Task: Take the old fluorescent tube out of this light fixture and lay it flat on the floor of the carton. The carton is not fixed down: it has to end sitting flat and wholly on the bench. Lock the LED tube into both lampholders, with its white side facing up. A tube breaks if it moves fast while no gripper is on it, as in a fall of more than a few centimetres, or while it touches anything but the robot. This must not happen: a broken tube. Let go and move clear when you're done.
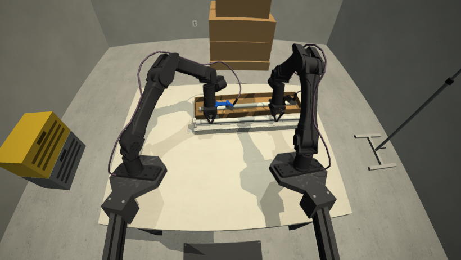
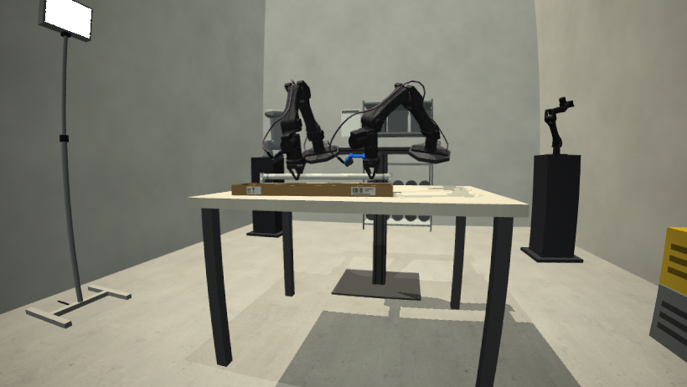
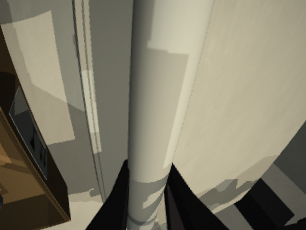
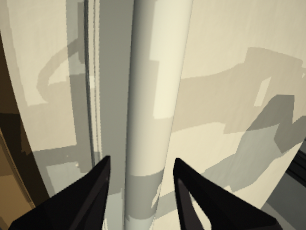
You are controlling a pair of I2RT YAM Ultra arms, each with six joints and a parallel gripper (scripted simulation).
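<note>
The old fluorescent tube (image 1: 242, 120) lies in the white light fixture (image 1: 245, 126) on the bench, just in front of the brown carton (image 1: 246, 102). The LED tube (image 1: 249, 105) lies inside the carton. My left gripper (image 1: 209, 120) points down at the left end of the old tube. In the left wrist view its fingers press against both sides of the tube (image 3: 166, 95). My right gripper (image 1: 278, 119) is near the tube's right end. In the right wrist view its fingers stand open and straddle the tube (image 4: 160, 95) with gaps on both sides.
The carton's low walls stand right behind the fixture, and its side with labels shows in the exterior view (image 2: 312, 189). A stack of cardboard boxes (image 1: 242, 35) stands behind the bench. A yellow and grey box (image 1: 38, 149) sits on the floor to the left.
</note>
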